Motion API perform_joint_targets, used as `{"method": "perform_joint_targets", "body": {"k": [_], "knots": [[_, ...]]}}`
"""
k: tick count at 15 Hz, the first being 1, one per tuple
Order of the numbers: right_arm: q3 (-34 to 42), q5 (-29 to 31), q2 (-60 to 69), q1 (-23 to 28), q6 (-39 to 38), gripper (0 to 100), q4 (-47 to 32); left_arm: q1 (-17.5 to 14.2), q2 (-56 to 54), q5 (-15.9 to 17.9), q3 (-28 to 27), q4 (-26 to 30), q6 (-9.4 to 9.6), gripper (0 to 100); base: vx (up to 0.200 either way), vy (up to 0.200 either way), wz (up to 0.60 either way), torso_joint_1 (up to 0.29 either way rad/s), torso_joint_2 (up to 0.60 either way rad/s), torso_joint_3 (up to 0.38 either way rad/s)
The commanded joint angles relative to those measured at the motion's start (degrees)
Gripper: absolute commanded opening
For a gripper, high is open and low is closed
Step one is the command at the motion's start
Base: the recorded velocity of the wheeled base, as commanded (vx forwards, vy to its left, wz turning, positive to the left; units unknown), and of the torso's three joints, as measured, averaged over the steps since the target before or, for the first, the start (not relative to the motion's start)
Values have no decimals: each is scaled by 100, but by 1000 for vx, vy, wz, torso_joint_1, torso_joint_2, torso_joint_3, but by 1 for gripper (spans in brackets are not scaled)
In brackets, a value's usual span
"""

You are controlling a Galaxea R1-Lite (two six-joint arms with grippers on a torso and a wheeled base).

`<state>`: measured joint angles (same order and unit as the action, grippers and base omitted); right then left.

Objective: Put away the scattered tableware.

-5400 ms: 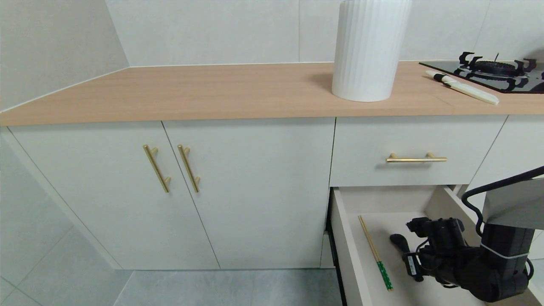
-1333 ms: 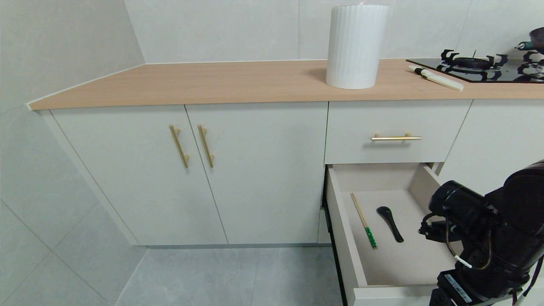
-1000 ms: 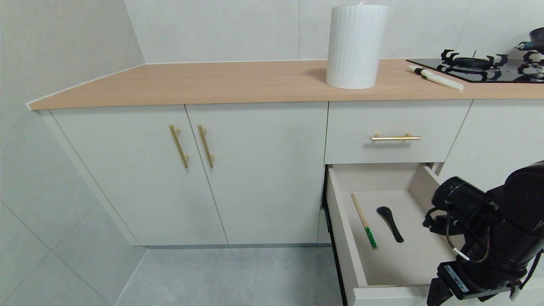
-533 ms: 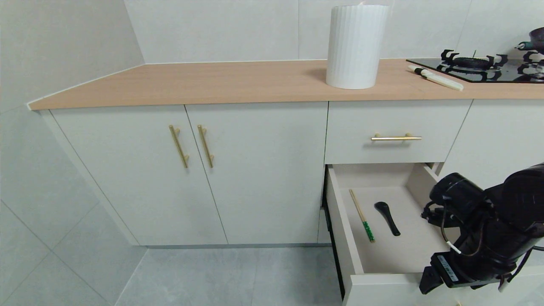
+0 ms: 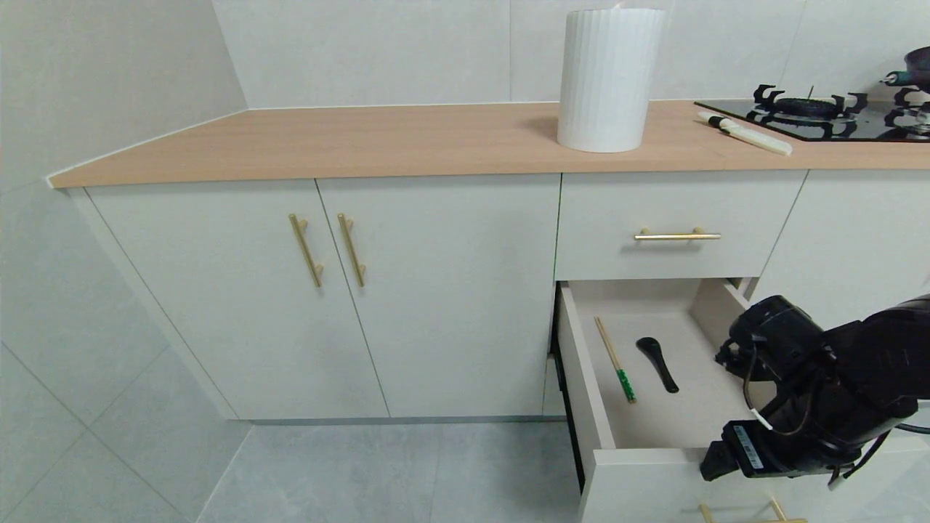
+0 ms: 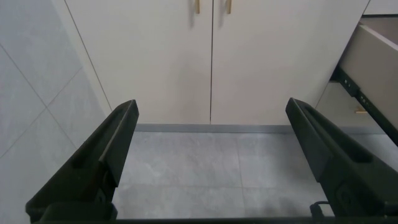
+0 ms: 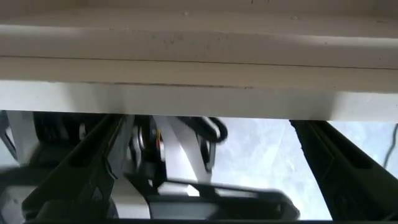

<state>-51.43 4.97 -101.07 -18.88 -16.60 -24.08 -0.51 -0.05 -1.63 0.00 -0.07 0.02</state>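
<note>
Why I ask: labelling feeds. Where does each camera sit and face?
Head view: on the head, facing forward and down at the open white drawer; right arm and right hand show.
Left wrist view: on that wrist, facing closed white cabinet doors and grey floor, past the open left hand.
Right wrist view: on that wrist, facing the drawer front close up, between open fingers.
Shared: head and left wrist show the doors and drawer.
</note>
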Motion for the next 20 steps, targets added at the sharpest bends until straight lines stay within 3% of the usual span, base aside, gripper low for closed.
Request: {"method": "perform_joint_targets", "body": {"k": [1,12,16,20], "knots": [[204,74,-9,69,-1,100,386,-2,5,-4,0,-1,-2,100,0,0,0,0,0,0],[977,417,-202,104,-1,100,2698,-2,5,-4,0,-1,6,100,0,0,0,0,0,0],[1012,522,-308,192,-18,100,3111,-2,5,-4,0,-1,6,100,0,0,0,0,0,0],[1091,856,-677,341,-247,100,3998,-2,5,-4,0,-1,-2,100,0,0,0,0,0,0]]}}
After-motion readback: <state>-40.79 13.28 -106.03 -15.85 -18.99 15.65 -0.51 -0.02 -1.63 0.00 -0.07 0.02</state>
